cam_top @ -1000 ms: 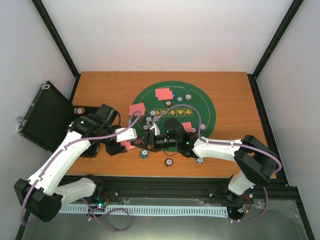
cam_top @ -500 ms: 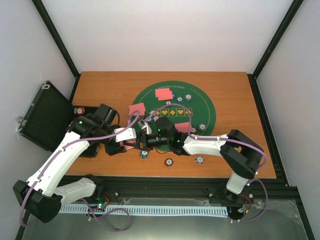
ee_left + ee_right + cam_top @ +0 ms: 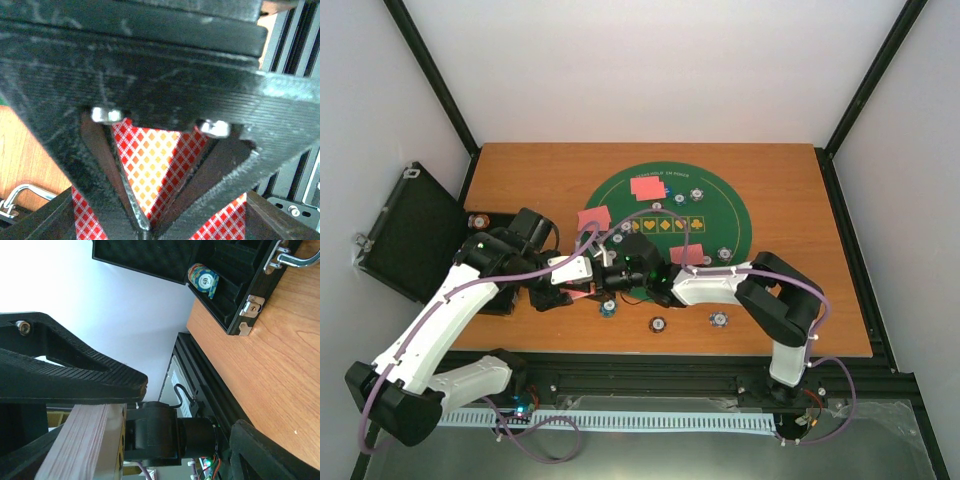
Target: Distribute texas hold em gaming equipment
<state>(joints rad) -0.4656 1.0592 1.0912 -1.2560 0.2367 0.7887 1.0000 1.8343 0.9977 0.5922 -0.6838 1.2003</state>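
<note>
The left pincer is clamped on a deck of red-backed playing cards just off the near-left edge of the round green felt mat. The right pincer, jaws apart, straddles the deck's edge. Dealt red card piles lie on the mat and small striped poker chips sit along its near side. The distribution looks partway done, since a chip stack remains in the black hinged case left of the mat.

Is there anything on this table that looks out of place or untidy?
Yes. One red-backed card lies tilted across the left edge of the green mat, partly on the table. A chip, a second chip and a third chip sit outside the mat, on the side nearer the arms.
</note>
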